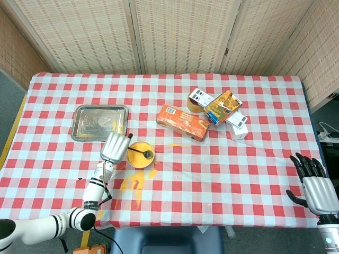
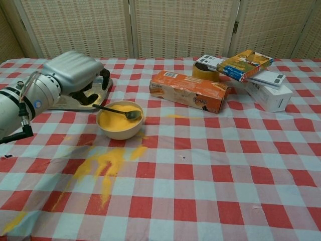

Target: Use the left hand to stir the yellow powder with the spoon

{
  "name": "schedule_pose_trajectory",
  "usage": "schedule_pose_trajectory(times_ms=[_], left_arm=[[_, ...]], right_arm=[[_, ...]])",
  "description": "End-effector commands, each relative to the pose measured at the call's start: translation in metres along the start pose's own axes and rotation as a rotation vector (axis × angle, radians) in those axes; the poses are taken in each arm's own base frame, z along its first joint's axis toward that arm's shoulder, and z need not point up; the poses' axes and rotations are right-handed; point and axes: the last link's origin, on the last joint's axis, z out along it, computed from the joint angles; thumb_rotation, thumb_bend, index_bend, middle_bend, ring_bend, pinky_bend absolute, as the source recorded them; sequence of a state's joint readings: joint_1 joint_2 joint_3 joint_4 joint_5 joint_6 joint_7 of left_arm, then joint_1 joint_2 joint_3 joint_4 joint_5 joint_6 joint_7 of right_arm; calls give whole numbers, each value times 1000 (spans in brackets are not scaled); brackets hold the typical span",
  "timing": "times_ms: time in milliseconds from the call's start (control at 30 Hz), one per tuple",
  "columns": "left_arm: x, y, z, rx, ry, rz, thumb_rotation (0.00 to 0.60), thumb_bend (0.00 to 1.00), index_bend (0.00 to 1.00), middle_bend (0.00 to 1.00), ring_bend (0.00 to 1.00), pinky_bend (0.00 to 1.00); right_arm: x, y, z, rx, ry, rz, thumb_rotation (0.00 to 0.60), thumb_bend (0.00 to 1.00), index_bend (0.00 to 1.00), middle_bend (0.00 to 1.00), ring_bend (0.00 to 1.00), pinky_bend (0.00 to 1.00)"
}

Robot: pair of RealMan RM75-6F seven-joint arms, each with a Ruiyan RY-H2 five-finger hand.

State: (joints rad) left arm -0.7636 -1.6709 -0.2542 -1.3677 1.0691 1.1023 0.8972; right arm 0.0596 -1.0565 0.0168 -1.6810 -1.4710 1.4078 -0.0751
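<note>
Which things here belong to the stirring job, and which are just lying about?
Job: left robot hand, spoon, bowl of yellow powder.

Lying about: metal tray, orange box, tape roll, stacked boxes, spilled powder, right robot hand.
</note>
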Motion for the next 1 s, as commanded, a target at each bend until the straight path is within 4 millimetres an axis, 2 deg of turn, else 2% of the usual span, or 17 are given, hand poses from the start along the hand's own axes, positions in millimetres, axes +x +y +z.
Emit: schedule_pose_trajectory(times_ms=[33, 233, 467, 1000], left_arm=[[-5, -8, 1, 0, -27, 1, 600, 448, 439, 1000, 1000, 1000], [-16, -15, 3, -10, -48, 31, 600, 449, 467, 1000, 1000, 1000], [-24, -9, 3, -46, -61, 20, 600, 447, 485, 1000, 1000, 1000], [-30, -7, 6, -57, -56, 22, 600, 445, 483, 1000, 1000, 1000]], right_arm=[[0, 0, 0, 0, -2, -1, 600, 153, 0, 0, 0, 0], [-1, -1, 1, -1, -4, -5, 600, 152, 0, 0, 0, 0], [-2, -1, 1, -4, -6, -8, 600, 152, 0, 0, 0, 0], [-2, 0, 2, -12, -5, -11, 600, 153, 0, 0, 0, 0]])
